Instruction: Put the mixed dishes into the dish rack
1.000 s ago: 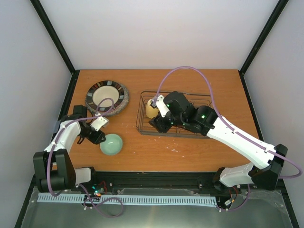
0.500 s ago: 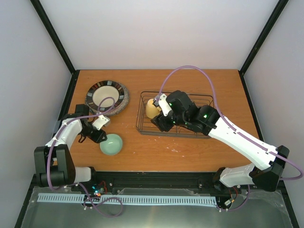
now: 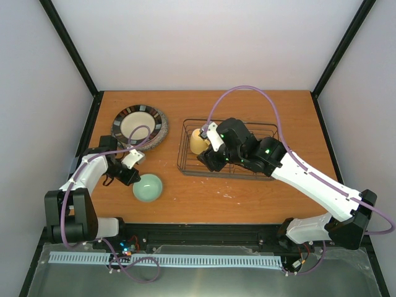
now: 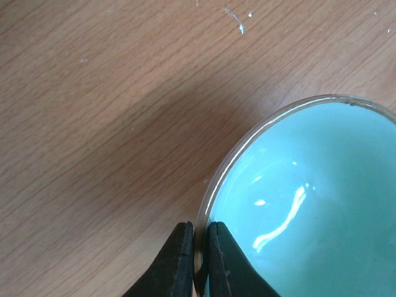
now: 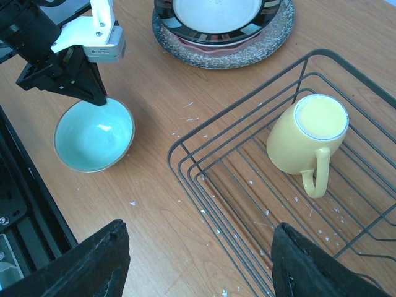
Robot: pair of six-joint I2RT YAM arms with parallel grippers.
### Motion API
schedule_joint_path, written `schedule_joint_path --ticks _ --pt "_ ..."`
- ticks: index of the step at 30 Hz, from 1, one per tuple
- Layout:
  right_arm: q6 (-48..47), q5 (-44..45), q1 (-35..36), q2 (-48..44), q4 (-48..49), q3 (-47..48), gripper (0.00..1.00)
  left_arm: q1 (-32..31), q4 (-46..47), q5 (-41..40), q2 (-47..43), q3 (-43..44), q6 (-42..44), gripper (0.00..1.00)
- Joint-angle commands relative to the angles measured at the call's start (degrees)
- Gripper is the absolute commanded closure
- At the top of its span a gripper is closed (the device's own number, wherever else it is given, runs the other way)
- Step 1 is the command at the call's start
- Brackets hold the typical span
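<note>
My left gripper (image 3: pixel 132 179) is shut on the rim of the pale mint-green bowl (image 3: pixel 148 188), one finger inside and one outside, as the left wrist view shows (image 4: pixel 199 260). The bowl (image 4: pixel 309 198) sits low over the table's front left. The yellow mug (image 3: pixel 198 141) stands in the far left corner of the black wire dish rack (image 3: pixel 223 175). My right gripper (image 5: pixel 199 229) is open and empty above the rack's near left corner (image 5: pixel 204 185). The three plates (image 3: pixel 140 124) lie stacked at the back left, cream striped one on top.
The wooden table (image 3: pixel 260 192) has black frame posts at its sides. In the right wrist view the mug (image 5: pixel 306 136), the bowl (image 5: pixel 94 135) and the plate stack (image 5: pixel 223 25) all show. The right arm reaches over the rack.
The left gripper has dragged the bowl a little to the right. The right gripper has shifted slightly right, away from the mug, then held still.
</note>
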Motion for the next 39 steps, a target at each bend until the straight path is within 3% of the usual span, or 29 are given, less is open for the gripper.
schedule_joint_path --ticks 1,16,39 --pt "-0.4 0.9 -0.3 -1.0 -0.5 -0.6 0.37 -0.8 1.2 1.4 0.7 1.1 -0.4 0.99" --pt "0.4 -0.2 -0.3 -0.2 0.4 -0.7 0.37 -1.3 7.4 -0.3 -3.8 3.2 -2.6 0.99" --pt "1.9 -4.4 -0.3 1.8 2.7 -1.8 0.37 -1.2 24.9 9.7 -12.6 -2.4 -7.2 0.99"
